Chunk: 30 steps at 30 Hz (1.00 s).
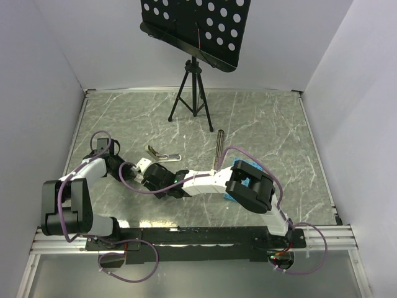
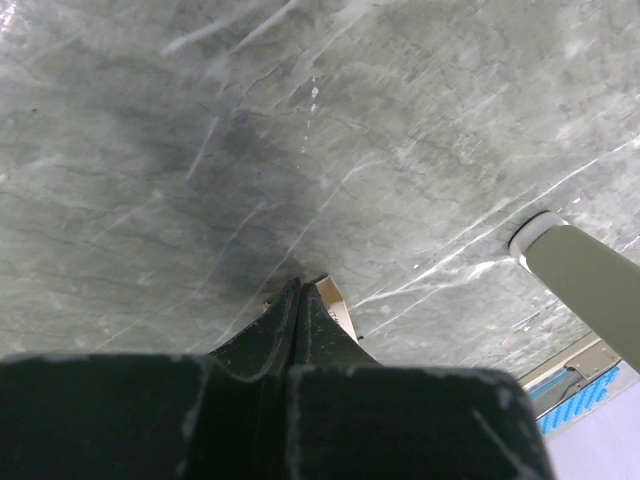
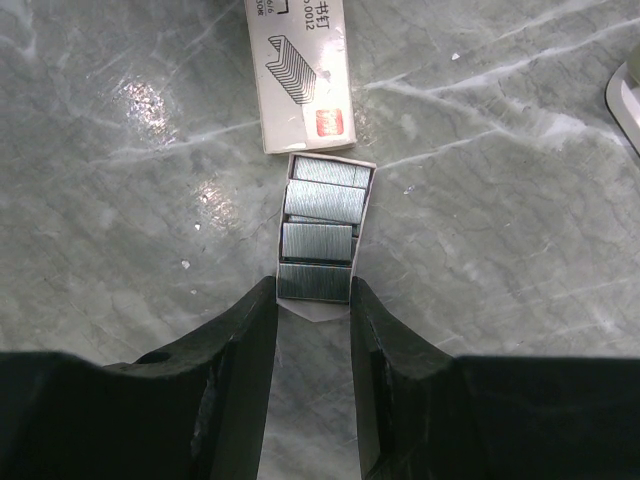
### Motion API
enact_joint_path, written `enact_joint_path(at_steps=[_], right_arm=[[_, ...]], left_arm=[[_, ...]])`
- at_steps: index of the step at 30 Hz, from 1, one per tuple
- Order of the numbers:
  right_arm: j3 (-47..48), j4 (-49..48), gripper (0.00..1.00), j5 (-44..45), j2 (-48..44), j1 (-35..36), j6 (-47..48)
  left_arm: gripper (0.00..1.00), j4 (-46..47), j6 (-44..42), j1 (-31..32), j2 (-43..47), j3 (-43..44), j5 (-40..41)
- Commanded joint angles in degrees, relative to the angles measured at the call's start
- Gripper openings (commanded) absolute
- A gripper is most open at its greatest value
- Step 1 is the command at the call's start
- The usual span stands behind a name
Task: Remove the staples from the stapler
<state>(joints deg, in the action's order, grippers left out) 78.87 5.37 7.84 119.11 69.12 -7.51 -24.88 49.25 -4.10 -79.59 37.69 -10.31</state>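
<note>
Far left, the left claw [image 2: 298, 297] is clenched tight, fingers pressed flat together with the tips down at the surface [image 1: 267, 130]. A sliver of cardboard colour sits just right of the tips, and I cannot tell whether they pin it. Nothing is clearly held there.

Moving right to the centre, the action is in the right wrist view. A white box sleeve [image 3: 298, 75] with red print lies in the upper middle. Just below it is an open paper tray [image 3: 312, 312] packed with the staples [image 3: 322, 200], several silvery blocks in a row. The right claw [image 3: 313, 300] comes in from the bottom of the frame, tips against both sides of the nearest block. That reads as a pinch on that block at the tray's near end.

A touch further right and up in the overhead view is the stapler [image 1: 162, 152]. It lies on the surface, opened into a V, near both claws but touched by neither. Beyond it are a thin dark rod [image 1: 219, 146] and a blue plate [image 1: 240, 166] half under the right arm.

On progress, the stapler is open and set aside and blocks are in the tray, so I judge the unloading is well along. Its channel is too small to read, so any staples left inside cannot be ruled out
</note>
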Motion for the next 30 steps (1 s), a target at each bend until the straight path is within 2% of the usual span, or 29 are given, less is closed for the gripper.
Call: enact_joint_path(at_steps=[1, 15, 30], right_arm=[[0.9, 1.6, 0.34, -1.2, 0.5, 0.5, -1.2], [2.8, 1.8, 0.34, -4.0, 0.5, 1.0, 0.7], [3.6, 4.2, 0.33, -0.6, 0.6, 1.0, 0.8]], left_arm=[[0.01, -1.3, 0.9, 0.3, 1.0, 0.3, 1.3], [0.01, -1.0, 0.8, 0.3, 1.5, 0.3, 0.3], [0.01, -2.2, 1.8, 0.3, 2.3, -0.3, 1.3]])
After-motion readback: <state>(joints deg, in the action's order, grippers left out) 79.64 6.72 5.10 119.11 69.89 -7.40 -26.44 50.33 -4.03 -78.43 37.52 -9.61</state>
